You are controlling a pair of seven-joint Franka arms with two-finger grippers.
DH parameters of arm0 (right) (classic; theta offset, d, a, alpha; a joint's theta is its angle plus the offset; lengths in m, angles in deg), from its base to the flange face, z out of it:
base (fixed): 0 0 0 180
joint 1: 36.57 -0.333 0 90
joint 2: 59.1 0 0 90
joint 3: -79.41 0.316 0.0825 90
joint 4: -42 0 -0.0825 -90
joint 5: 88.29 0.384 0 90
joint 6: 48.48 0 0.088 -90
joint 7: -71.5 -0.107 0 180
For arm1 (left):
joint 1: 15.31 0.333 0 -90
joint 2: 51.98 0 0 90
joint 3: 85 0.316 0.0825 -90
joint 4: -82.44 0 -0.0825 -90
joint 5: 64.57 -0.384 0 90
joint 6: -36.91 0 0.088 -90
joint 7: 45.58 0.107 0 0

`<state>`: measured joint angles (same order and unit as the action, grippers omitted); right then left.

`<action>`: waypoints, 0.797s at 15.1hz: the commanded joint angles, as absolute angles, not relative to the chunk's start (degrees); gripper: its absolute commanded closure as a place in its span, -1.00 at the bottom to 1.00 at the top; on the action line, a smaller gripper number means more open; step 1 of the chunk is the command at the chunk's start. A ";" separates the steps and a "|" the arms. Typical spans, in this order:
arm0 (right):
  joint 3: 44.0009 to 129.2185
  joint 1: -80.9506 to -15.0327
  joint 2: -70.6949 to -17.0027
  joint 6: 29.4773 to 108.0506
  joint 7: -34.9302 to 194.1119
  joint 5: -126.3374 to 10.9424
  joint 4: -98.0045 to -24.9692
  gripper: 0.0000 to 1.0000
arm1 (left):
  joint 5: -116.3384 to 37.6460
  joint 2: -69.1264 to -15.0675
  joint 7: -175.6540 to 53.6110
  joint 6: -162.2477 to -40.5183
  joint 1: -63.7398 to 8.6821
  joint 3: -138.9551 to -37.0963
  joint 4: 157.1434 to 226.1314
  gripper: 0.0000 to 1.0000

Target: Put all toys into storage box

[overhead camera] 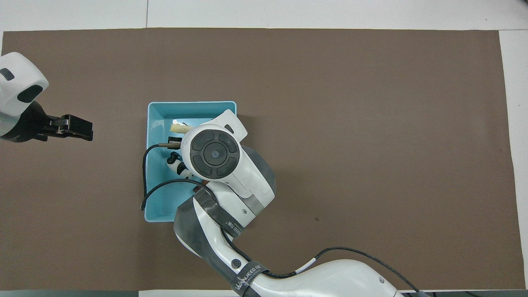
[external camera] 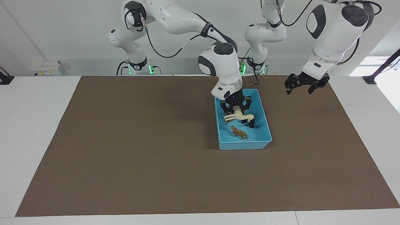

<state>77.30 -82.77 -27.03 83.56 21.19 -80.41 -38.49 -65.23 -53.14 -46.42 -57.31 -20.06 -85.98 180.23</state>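
Facing view shows one box (external camera: 265, 125) with one tiger (external camera: 239, 132) and one panda (external camera: 251, 122). Right gripper (external camera: 235, 110) over it holds one horse (external camera: 239, 117); left gripper (external camera: 302, 86) waits, fingers wide.

Look at your two arms: glossy white shells with dark grey joint bands. The right arm (external camera: 187, 22) carries a round dark grey cap with a ring of segments on its wrist, and a black cable loops off it toward nine o'clock in the overhead view. A grey band near its elbow reads WANJEED in white. The left arm (external camera: 334, 28) has the same grey cap and a thin black cable. Both grippers are black. Green lights glow at each base.
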 commanded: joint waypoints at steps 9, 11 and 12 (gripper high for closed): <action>75.19 -75.00 -32.64 78.18 18.65 -81.96 -38.77 -1.00 | -62.46 -53.48 -44.70 -57.22 -19.00 -86.05 179.65 -1.00; 75.28 -67.81 -35.10 74.85 29.08 -81.96 -38.95 -1.00 | -62.46 -53.56 -44.87 -57.13 -19.09 -86.05 179.73 -1.00; 75.37 -63.77 -35.89 73.17 35.14 -81.78 -38.95 -1.00 | -62.46 -53.56 -45.05 -57.22 -19.09 -86.05 179.73 -1.00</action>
